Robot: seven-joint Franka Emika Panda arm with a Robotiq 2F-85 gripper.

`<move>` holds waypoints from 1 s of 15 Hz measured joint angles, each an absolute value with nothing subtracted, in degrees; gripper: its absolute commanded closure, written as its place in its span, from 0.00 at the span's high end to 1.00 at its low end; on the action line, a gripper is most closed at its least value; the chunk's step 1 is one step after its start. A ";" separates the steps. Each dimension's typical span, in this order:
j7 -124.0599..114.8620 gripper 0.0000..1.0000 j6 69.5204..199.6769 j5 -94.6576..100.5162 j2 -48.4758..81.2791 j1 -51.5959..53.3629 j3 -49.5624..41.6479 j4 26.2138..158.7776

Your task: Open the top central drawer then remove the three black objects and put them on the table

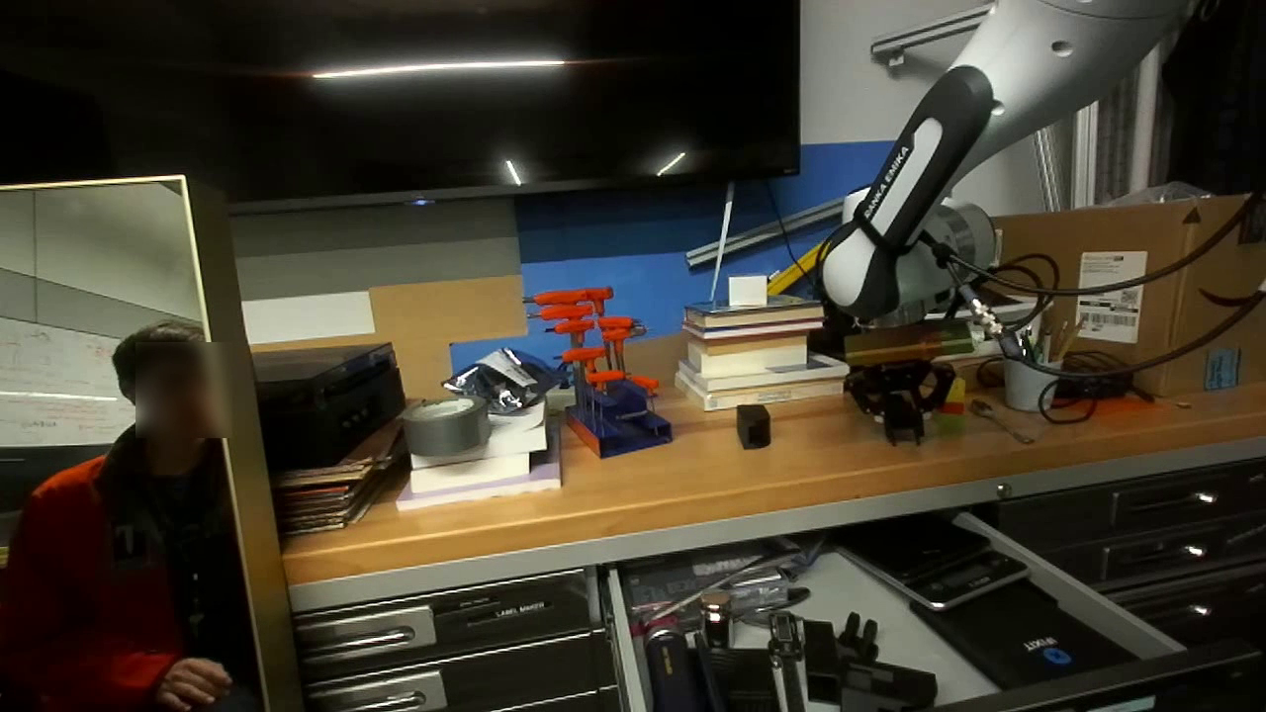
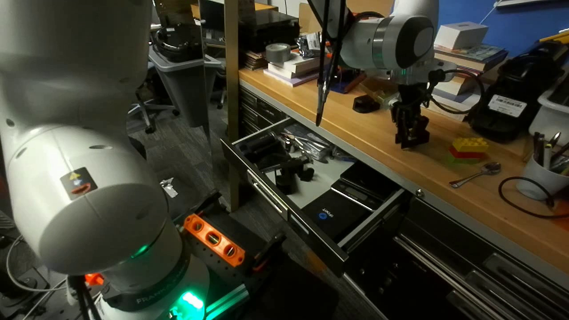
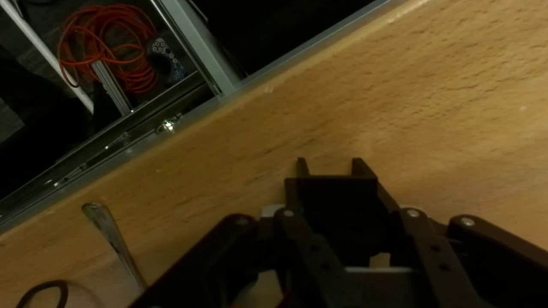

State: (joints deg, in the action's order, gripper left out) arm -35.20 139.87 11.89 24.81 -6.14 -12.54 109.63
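Drawer [image 2: 318,186]: pulled well out in front of the counter [image 2: 438,171], in both exterior views; that step reads as done.
Inside it: a black clamp-like piece [image 2: 286,176], a flat black box [image 2: 331,213], other clutter; which is the third wanted thing, cannot tell.
Loose block [image 2: 365,103]: black, on the counter, apart from the fingers; probably one of the three, delivered.
Fingers [image 3: 364,169]: clamped on a black block [image 3: 336,201], low at the counter; whether its underside touches wood, cannot tell.
Toy bricks [image 2: 469,147] and spoon [image 2: 490,168]: near, on the counter; worth keeping off both.
Step in hand: setting down the held block, likely the second.
Next move: ease down until it sits flat, let go, lift straight up, then back over the drawer for the third.
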 measured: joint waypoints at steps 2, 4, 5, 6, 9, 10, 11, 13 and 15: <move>-35.23 0.85 139.58 11.59 25.11 -6.06 -12.70 109.33; -35.33 0.99 139.29 11.56 25.23 -5.90 -12.86 109.31; -35.43 1.00 139.08 11.56 25.23 -5.79 -12.92 109.30; -35.58 1.00 138.84 11.56 25.23 -5.63 -12.98 109.30; -36.46 1.00 137.49 11.56 24.88 -4.76 -13.07 109.54; -37.05 1.00 136.60 11.56 24.38 -4.27 -13.07 109.95; -37.86 1.00 135.53 11.56 23.62 -3.64 -13.06 110.59; -39.83 1.00 133.30 11.51 21.33 -2.05 -12.91 112.71; -41.79 1.00 131.67 10.83 18.07 -0.56 -12.13 116.12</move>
